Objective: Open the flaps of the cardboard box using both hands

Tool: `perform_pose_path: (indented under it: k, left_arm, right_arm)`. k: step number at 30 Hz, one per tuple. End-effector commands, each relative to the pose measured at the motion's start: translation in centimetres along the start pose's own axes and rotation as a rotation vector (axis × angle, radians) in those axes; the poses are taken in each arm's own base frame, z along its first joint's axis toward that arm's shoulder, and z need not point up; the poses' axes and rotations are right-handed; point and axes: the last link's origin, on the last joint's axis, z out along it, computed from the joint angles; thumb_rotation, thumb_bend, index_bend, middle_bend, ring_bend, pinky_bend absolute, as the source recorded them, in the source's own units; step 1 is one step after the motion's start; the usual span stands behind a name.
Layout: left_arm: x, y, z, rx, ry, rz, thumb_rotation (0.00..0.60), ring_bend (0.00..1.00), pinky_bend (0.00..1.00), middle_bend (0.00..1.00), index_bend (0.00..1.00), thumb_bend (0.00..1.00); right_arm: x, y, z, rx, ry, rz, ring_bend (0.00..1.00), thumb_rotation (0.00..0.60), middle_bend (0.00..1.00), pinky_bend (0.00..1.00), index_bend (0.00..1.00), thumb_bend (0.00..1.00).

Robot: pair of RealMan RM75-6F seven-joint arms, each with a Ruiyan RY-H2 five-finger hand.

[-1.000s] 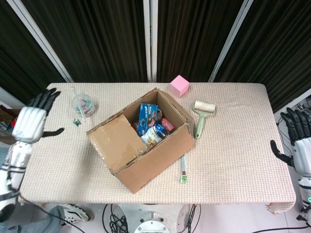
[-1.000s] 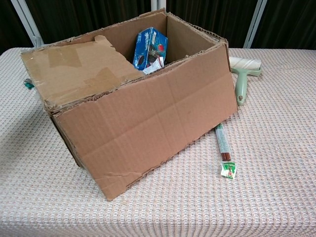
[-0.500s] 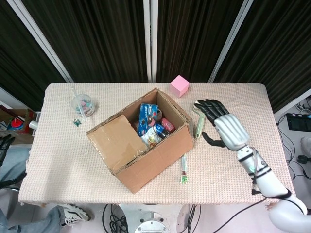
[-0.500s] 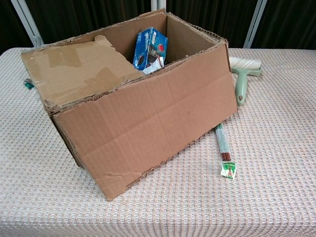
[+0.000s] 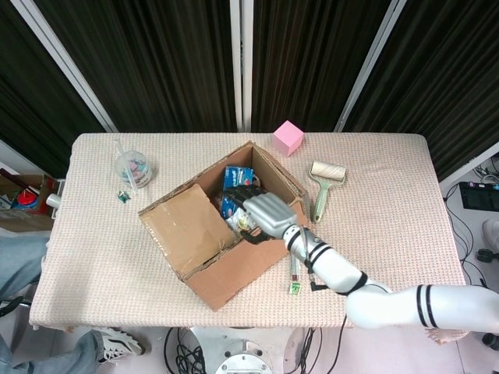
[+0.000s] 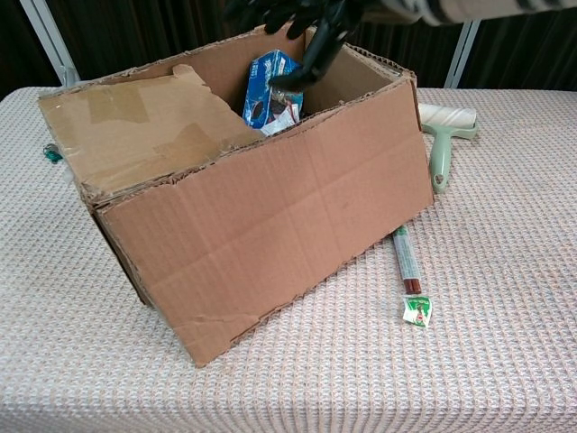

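The cardboard box [image 5: 248, 262] stands askew mid-table, its top mostly uncovered. One flap [image 5: 189, 224] still lies folded flat over its left part; in the chest view that flap [image 6: 135, 126] is nearest the camera's left. A blue snack packet [image 5: 235, 181] and other packets sit inside. My right hand [image 5: 262, 211] hovers over the box opening with fingers spread and nothing held. In the chest view the right hand [image 6: 297, 23] reaches in from the top, dark fingertips just above the blue packet [image 6: 270, 90]. My left hand shows in neither view.
A pink cube [image 5: 288, 138] sits behind the box. A green-handled lint roller [image 5: 322, 187] lies to its right, and a thin tube [image 5: 295, 273] lies by its front corner. A clear tub of small bits [image 5: 133, 167] stands at the left. A person's leg [image 5: 23, 253] is beside the table's left edge.
My right arm swung from beyond the table's right edge leftward and now hangs over the box. My left hand, raised at the left a second ago, has dropped out of view.
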Motion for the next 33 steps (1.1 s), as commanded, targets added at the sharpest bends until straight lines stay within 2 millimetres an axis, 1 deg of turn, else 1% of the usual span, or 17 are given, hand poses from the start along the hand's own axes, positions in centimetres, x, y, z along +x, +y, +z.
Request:
perform_pose_path:
  k: [1, 6, 9, 11, 13, 16, 22, 33]
  left_arm:
    - [-0.2, -0.4, -0.2, 0.011, 0.003, -0.013, 0.6, 0.05, 0.2, 0.06, 0.07, 0.09]
    - [-0.5, -0.9, -0.2, 0.014, -0.001, -0.03, 0.6, 0.05, 0.2, 0.06, 0.07, 0.09]
    - [-0.6, -0.9, -0.3, 0.011, 0.001, -0.03, 0.6, 0.05, 0.2, 0.06, 0.07, 0.09]
    - [-0.7, -1.0, -0.4, 0.014, -0.002, -0.029, 0.6, 0.05, 0.2, 0.06, 0.07, 0.09]
    - [-0.8, -1.2, -0.4, 0.018, -0.004, -0.028, 0.6, 0.05, 0.2, 0.06, 0.07, 0.09]
    - [-0.7, -1.3, -0.5, 0.022, -0.004, -0.025, 0.6, 0.05, 0.2, 0.06, 0.07, 0.09]
    - [-0.6, -1.5, -0.5, 0.027, 0.0, -0.007, 0.6, 0.05, 0.2, 0.06, 0.07, 0.09]
    - [-0.9, -1.7, -0.6, 0.033, -0.005, 0.025, 0.6, 0.05, 0.2, 0.06, 0.07, 0.09]
  right_arm:
    - [-1.4, -0.3, 1.1, -0.02, -0.021, 0.014, 0.0, 0.6, 0.03, 0.0, 0.0, 0.33]
    - [-2.2, -0.4, 2.0, -0.042, 0.004, 0.124, 0.0, 0.6, 0.0, 0.0, 0.0, 0.33]
    - [-2.7, -0.6, 2.6, -0.039, 0.016, 0.227, 0.0, 0.6, 0.0, 0.0, 0.0, 0.33]
    - [-3.0, -0.7, 3.0, -0.027, 0.025, 0.325, 0.0, 0.6, 0.0, 0.0, 0.0, 0.33]
    - [-3.4, -0.8, 3.5, -0.011, 0.035, 0.424, 0.0, 0.6, 0.0, 0.0, 0.0, 0.35]
    - [-3.7, -0.7, 4.1, 0.01, 0.048, 0.522, 0.0, 0.6, 0.0, 0.0, 0.0, 0.39]
    - [-4.6, -0.7, 5.0, 0.05, 0.04, 0.657, 0.0, 0.6, 0.0, 0.0, 0.0, 0.42]
    - [-6.6, -0.5, 5.6, 0.096, 0.03, 0.782, 0.0, 0.6, 0.0, 0.0, 0.0, 0.44]
